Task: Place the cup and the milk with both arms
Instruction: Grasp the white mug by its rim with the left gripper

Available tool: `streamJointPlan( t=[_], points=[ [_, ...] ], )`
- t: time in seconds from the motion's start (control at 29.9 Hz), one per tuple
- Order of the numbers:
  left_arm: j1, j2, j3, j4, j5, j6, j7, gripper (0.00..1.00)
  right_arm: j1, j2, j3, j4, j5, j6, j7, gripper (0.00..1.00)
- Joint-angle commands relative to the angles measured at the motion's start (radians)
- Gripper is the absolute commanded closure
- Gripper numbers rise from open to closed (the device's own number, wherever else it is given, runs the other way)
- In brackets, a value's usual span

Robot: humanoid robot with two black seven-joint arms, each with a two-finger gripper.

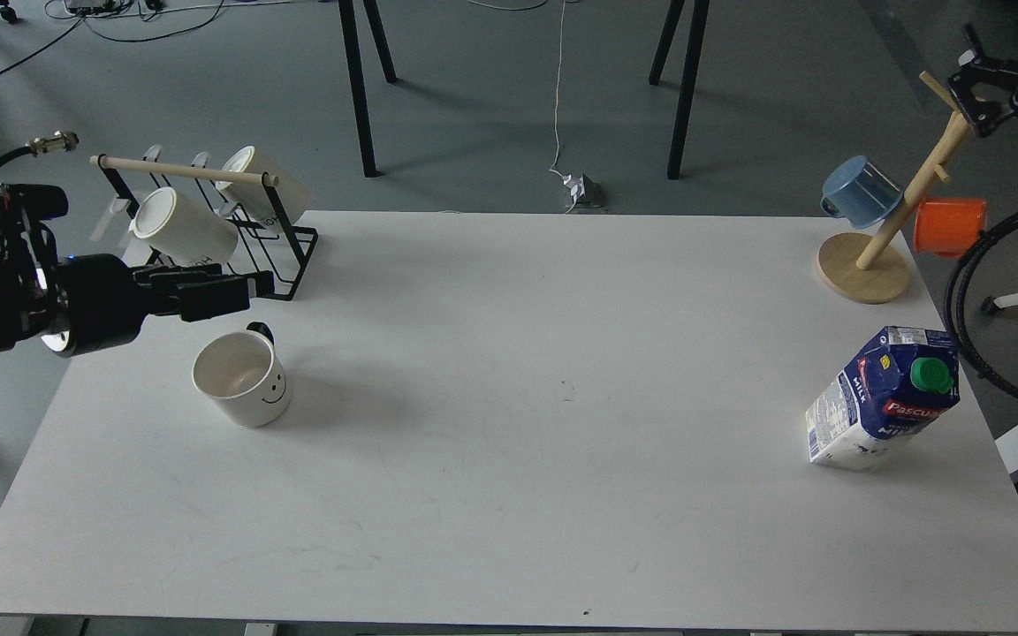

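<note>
A white cup (239,380) with a smiley face stands upright on the left of the white table (509,353), its dark handle at the back. A blue and white milk carton (880,402) with a green cap stands tilted near the right edge. My left gripper (253,294) reaches in from the left, level with the table, just above and behind the cup. Its fingers stand wide apart and hold nothing. My right gripper (973,93) is high at the far right, beside the top of the wooden mug tree and far from the carton. It is dark and its fingers stand wide apart.
A black wire rack (292,256) with two white mugs (182,231) stands at the back left, just behind my left gripper. A wooden mug tree (862,265) with a blue cup (858,190) and an orange cup (949,225) stands at the back right. A black cable (968,344) hangs by the carton.
</note>
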State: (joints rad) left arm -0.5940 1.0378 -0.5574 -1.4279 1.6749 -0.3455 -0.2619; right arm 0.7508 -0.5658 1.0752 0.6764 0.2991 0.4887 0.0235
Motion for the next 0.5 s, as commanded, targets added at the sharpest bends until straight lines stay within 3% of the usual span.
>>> streamJointPlan(
  t=[0.0, 0.3, 0.47],
  points=[
    [0.031, -0.012, 0.011, 0.007, 0.222, 0.062, -0.01, 0.17, -0.004, 0.003, -0.003, -0.001, 0.0, 0.0, 0.001, 0.01],
    [0.03, -0.151, 0.06, 0.319, 0.27, 0.131, -0.023, 0.18, -0.008, 0.0, -0.004, 0.005, 0.0, 0.0, -0.002, 0.01],
    [0.04, -0.2, 0.065, 0.382, 0.319, 0.195, -0.031, 0.18, -0.008, -0.012, -0.004, 0.011, 0.0, 0.0, -0.005, 0.01]
  ],
)
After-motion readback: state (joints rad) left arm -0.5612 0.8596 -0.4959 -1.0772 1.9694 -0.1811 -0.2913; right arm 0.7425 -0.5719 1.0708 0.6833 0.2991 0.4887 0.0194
